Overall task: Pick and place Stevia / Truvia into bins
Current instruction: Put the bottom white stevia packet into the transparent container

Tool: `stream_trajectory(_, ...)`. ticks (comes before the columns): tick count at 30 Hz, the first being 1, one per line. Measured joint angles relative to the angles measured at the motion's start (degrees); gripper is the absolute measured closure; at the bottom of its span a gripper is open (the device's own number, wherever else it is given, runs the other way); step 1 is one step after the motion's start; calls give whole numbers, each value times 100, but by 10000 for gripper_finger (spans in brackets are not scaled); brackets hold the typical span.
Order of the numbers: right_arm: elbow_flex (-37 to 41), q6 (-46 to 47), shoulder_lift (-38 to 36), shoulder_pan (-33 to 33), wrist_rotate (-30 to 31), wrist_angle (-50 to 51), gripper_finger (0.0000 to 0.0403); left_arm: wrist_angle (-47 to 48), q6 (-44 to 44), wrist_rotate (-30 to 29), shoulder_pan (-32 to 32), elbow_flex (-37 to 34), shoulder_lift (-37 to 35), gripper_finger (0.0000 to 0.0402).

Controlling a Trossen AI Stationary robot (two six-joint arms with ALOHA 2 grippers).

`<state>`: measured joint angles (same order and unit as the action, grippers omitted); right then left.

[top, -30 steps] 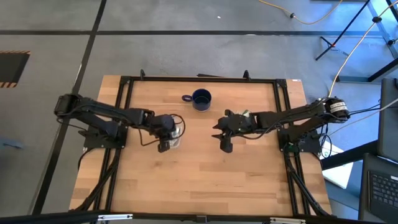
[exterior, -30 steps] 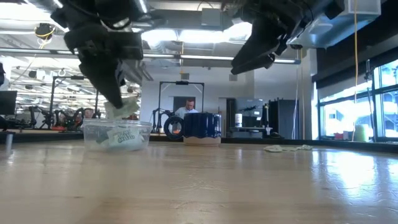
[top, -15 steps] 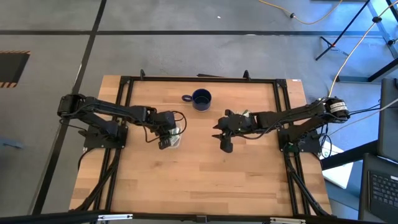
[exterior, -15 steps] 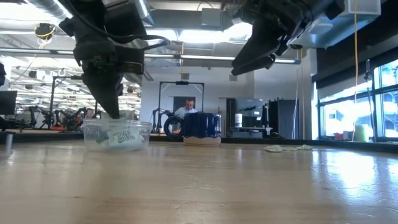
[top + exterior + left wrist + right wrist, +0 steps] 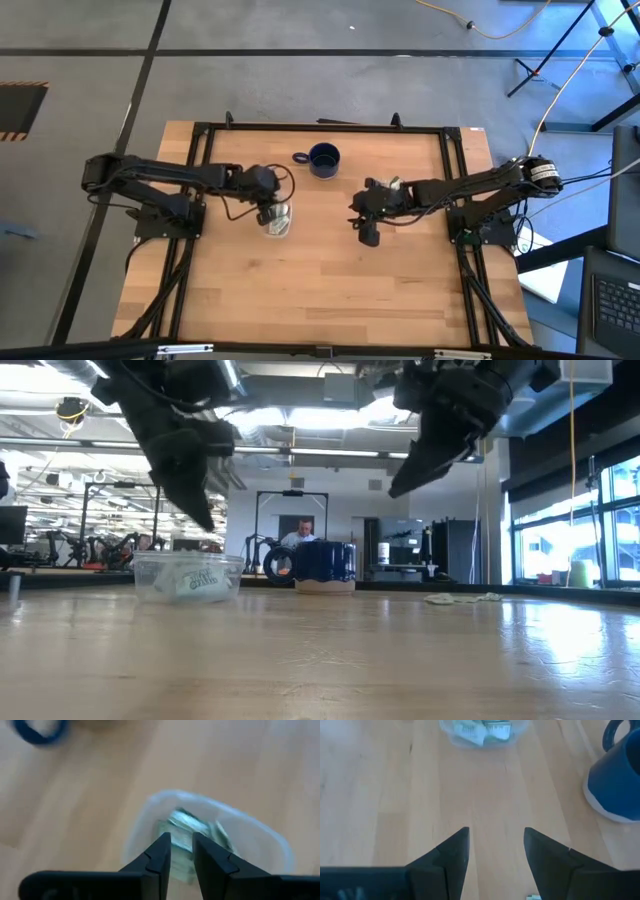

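**Left gripper over tub, right moving mid-table**

Lab room beyond a wood table. Clear tub left of centre, holding several sachets; more sachets loose on the right side. Left gripper just above the tub, fingers nearly closed, nothing pinched, likely done dropping. Right gripper moving mid-table, half open, empty, probably starting its turn. Mug far of both, well apart from tub. Open board near side; frame rails along the edges.
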<state>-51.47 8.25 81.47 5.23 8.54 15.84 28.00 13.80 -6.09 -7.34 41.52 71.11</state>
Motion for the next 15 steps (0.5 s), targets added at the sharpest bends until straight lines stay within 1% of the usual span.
stream_trajectory(3,136,82,0,-10,156,-2,212,-246,-235,-330,-35,0,-230,329)
stream_trajectory(5,276,252,0,-48,341,-19,212,-531,-395,-388,-30,0,-333,331)
stream_trajectory(10,687,619,2,-188,457,-20,219,-1304,-753,-82,-21,2,-382,330)
stream_trajectory(13,966,674,2,-274,455,-15,236,-1495,-887,98,-21,2,-382,330)
stream_trajectory(15,1153,632,2,-318,458,-169,248,-1501,-907,116,-21,2,-382,331)
